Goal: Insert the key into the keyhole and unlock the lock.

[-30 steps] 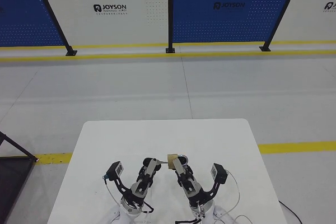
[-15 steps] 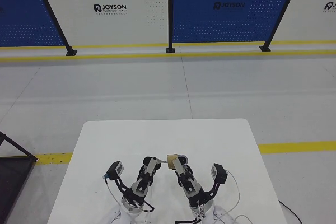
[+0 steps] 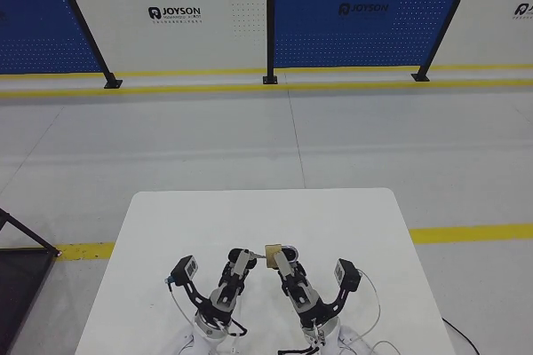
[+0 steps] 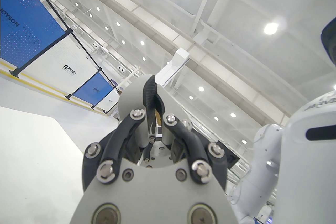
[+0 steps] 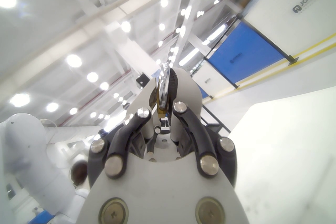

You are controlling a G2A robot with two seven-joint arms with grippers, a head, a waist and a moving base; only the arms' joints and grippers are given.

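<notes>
Brass-bodied, steel-shackled boxy padlock point(image 5: 162, 93) is pinched by the black-padded right gripper point(image 5: 168, 79) above the smooth white table point(image 3: 338, 222); the left gripper point(image 4: 154, 88) pinches a thin silvery key point(image 4: 157, 116) just beside it

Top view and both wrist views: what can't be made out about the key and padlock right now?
- Left wrist view: the left pincer hides the small silvery key.
- Top view: the small brass padlock is too small to show its keyhole or whether the key is in.
- Right wrist view: the right pincer covers most of the padlock's body.
</notes>
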